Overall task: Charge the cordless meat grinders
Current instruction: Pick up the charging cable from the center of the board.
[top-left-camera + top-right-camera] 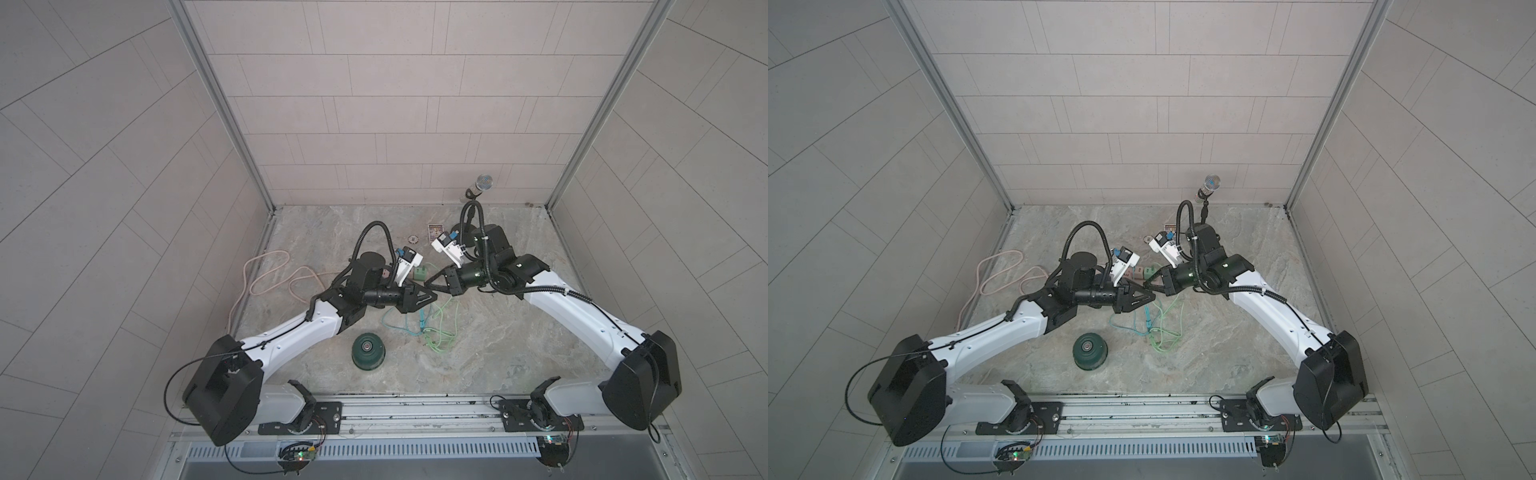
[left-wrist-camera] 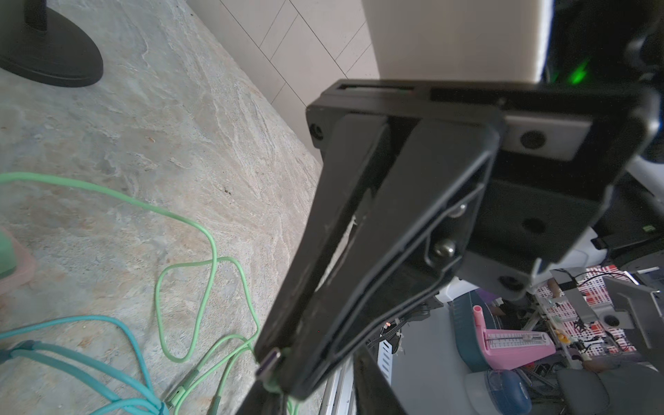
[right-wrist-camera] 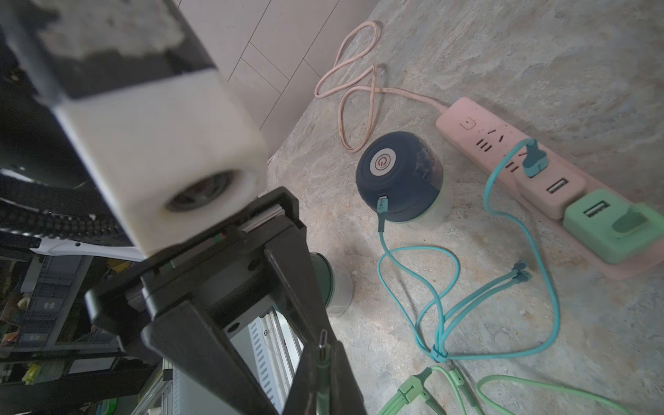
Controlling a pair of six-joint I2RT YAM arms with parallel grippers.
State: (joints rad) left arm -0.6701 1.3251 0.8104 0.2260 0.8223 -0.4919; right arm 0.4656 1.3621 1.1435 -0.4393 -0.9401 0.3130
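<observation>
1. The marbled stone surface (image 1: 519, 340) carries everything, and both arms reach in over its middle.
2. The left gripper (image 1: 434, 296) and the right gripper (image 1: 428, 285) point at each other, tips nearly meeting above a tangle of cables.
3. The right jaws are closed tight on the green cable (image 3: 322, 363), just behind its metal plug, which sticks out past them.
4. The left jaws are drawn in to a slim gap. The plug's metal end sits at their tips in the left wrist view, but I cannot tell whether they pinch it.
5. The pink power strip (image 3: 478, 143) lies toward the rear, its pink cord (image 1: 266, 274) looping off to the left.
6. The dark blue grinder (image 3: 395, 172) stands upright just beside the strip. In the top views it is hidden under the left arm.
7. The dark green grinder (image 1: 368, 351) stands alone near the front edge, beside the left arm and well apart from the strip.
8. The teal cable (image 3: 503, 201) runs from the strip into the blue grinder's side.
9. The green adapter (image 3: 607, 222) sits at the strip's end.
</observation>
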